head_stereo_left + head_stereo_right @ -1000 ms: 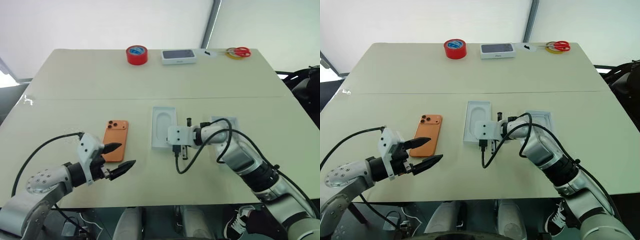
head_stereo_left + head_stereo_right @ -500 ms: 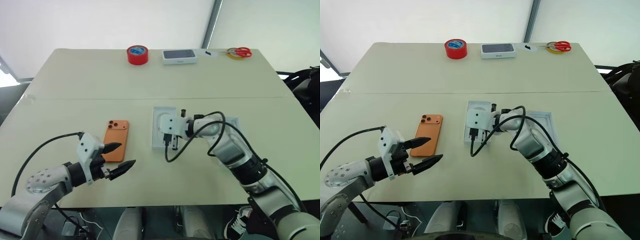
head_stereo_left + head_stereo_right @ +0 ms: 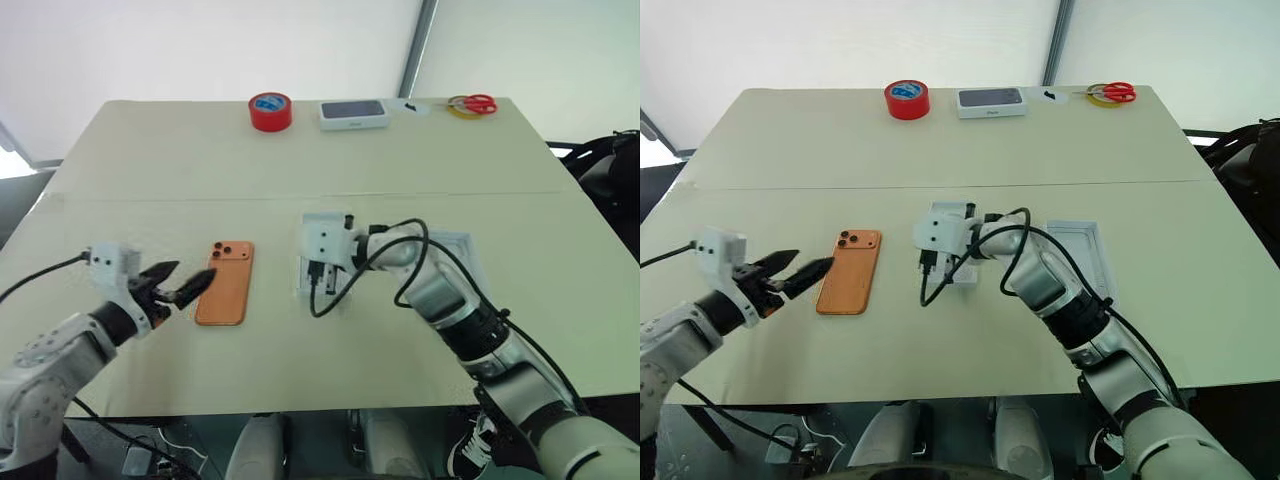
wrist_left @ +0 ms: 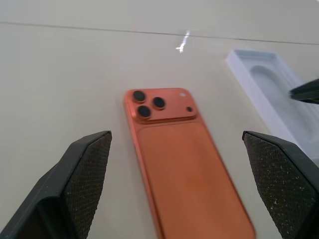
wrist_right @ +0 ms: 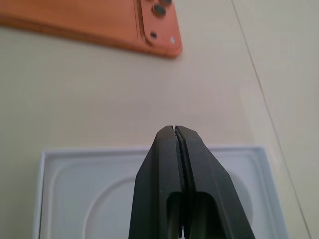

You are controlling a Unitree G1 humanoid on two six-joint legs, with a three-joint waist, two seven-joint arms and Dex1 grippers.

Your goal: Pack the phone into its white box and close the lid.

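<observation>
Orange phone lies lengthwise, cameras far; left tool spread, right tool clenched.

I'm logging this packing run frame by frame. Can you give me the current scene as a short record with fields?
phone: orange phone lies camera side up on the table, not held
left gripper: left gripper open, beside the phone, fingers aimed at it
right gripper: right gripper shut, empty, over the white tray with the oval recess
white box: white box lies open beside the right arm
far edge: red tape roll, small white box, scissors
</observation>
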